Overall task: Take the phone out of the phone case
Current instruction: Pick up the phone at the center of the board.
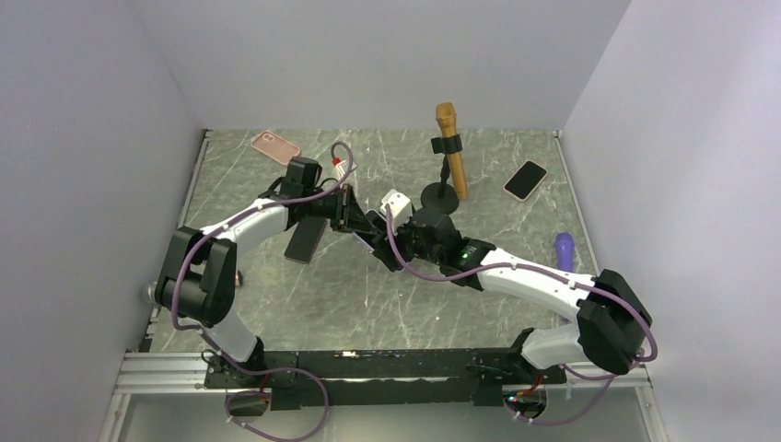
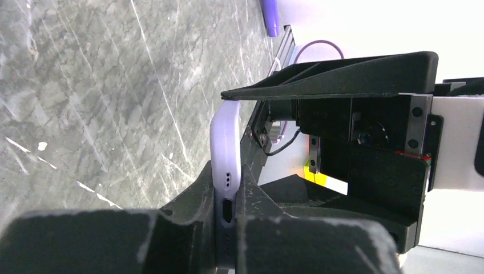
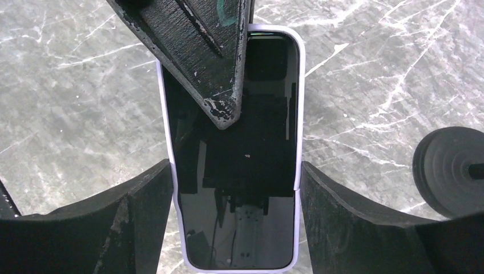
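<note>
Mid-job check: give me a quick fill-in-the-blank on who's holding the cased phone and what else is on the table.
1. The phone in its lavender case is clamped by the ____ gripper.
2. The right gripper holds the phone by its side ____.
3. The microphone on the stand is ____ in colour.
4. The loose pink case lies at the table's far ____ corner.

Missing words: left; edges; gold; left

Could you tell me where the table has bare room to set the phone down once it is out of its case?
Bare marble lies in front of both arms, between the cased phone and the table's near edge. The far right is crowded by the microphone stand, black phone and purple object. A pink case takes the far-left corner.
</note>
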Robot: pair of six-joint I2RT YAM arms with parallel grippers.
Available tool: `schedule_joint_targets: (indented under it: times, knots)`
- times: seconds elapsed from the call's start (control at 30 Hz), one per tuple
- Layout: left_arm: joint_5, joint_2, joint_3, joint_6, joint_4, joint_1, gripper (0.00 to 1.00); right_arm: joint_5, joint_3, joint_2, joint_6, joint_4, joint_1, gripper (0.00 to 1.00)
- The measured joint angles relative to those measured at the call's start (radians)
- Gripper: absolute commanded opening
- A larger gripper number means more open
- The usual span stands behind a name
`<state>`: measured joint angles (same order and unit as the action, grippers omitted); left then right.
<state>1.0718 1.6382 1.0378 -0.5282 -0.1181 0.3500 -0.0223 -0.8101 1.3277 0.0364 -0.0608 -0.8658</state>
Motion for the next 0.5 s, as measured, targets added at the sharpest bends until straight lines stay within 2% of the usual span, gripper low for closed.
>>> schedule_joint_targets:
  times: [0.03,0.1,0.13,0.17,0.33,0.5]
  knots:
    - [-0.002,0.000,0.000,-0.009,0.000,-0.001,0.00,0.005,0.000,0.000,0.002,-0.001,-0.002,0.18]
    - [-0.013,-0.006,0.000,-0.007,-0.007,0.001,0.00,0.011,0.000,0.000,0.000,0.004,-0.005,0.72]
    - [-0.023,-0.013,0.000,-0.004,-0.015,0.001,0.00,0.012,0.000,0.000,-0.003,0.004,-0.006,0.95]
    - [-0.035,-0.021,0.000,0.000,-0.024,0.001,0.00,0.013,0.004,-0.002,-0.010,0.000,-0.006,0.99]
    - [-0.132,-0.161,-0.087,0.012,0.039,-0.014,0.00,0.041,0.075,-0.096,-0.126,-0.023,-0.005,1.00]
    - [-0.175,-0.304,-0.207,-0.090,0.266,-0.065,0.00,0.078,0.136,-0.225,-0.319,-0.023,-0.003,1.00]
